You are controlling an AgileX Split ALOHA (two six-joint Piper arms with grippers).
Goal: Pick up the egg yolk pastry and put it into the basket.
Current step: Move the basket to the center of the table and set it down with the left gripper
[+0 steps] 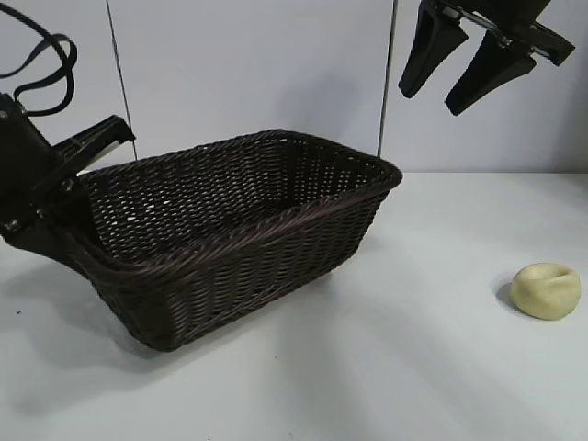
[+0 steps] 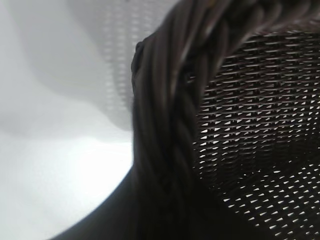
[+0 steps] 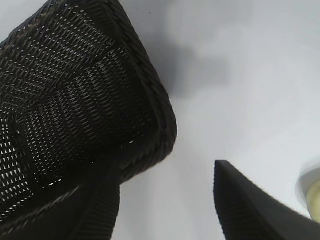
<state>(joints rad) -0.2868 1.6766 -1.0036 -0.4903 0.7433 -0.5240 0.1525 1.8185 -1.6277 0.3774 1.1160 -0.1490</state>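
No writing, brand or label can be read on anything here. There is one basket [image 1: 239,239], one egg yolk pastry [image 1: 546,290] and two arms.

The basket is dark woven wicker with a braided rim, and it sits tilted on the white worktop [image 1: 386,367], its left end lifted. The left gripper [image 1: 64,197] is at that left end, jaws clenched on the basket's rim; the left wrist view is filled by the braided rim and the weave just beside it.

The egg yolk pastry, a pale yellow lump with a dented top, lies alone on the worktop well apart from the basket, off to its right and outside it.

The right gripper [image 1: 452,75] hangs high above the worktop, between the basket and the pastry, jaws spread and grasping nothing.
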